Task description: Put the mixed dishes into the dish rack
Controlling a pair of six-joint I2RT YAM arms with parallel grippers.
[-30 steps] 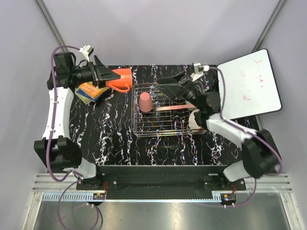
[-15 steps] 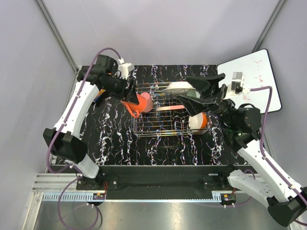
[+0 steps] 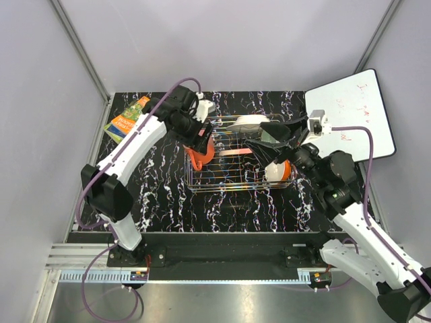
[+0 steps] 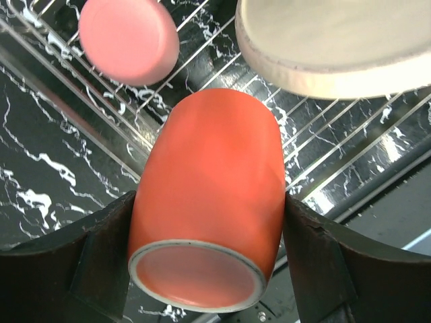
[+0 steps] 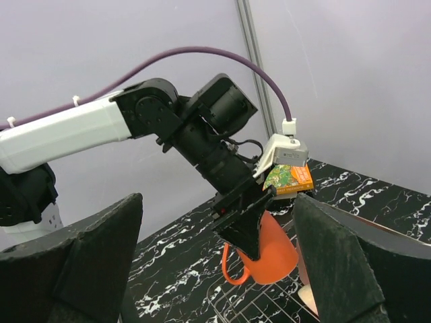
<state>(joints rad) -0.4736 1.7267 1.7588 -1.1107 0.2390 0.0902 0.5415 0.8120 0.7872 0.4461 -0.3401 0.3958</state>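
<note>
Top external view hides the pink tumbler behind the left arm, and a round pale dish [image 3: 278, 171] at the right end of the silvery wire dish rack [image 3: 222, 187] is partly covered by the right arm, too little showing to say which dish it is. Left wrist view shows the blurred tumbler [image 4: 128, 40] in the rack with its flat end toward the camera, and a cream bowl [image 4: 337, 40] cut off by the frame's edge. The left gripper [image 4: 209, 229] has its jaws spread wide, pinching the sides of the orange handled mug [image 4: 212, 155], which hangs tilted over the rack's left end above the black marbled worktop [image 3: 161, 195]. The right gripper [image 5: 215, 249] has its jaws fully spread and empty, above the rack's right half and well apart from the mug.
</note>
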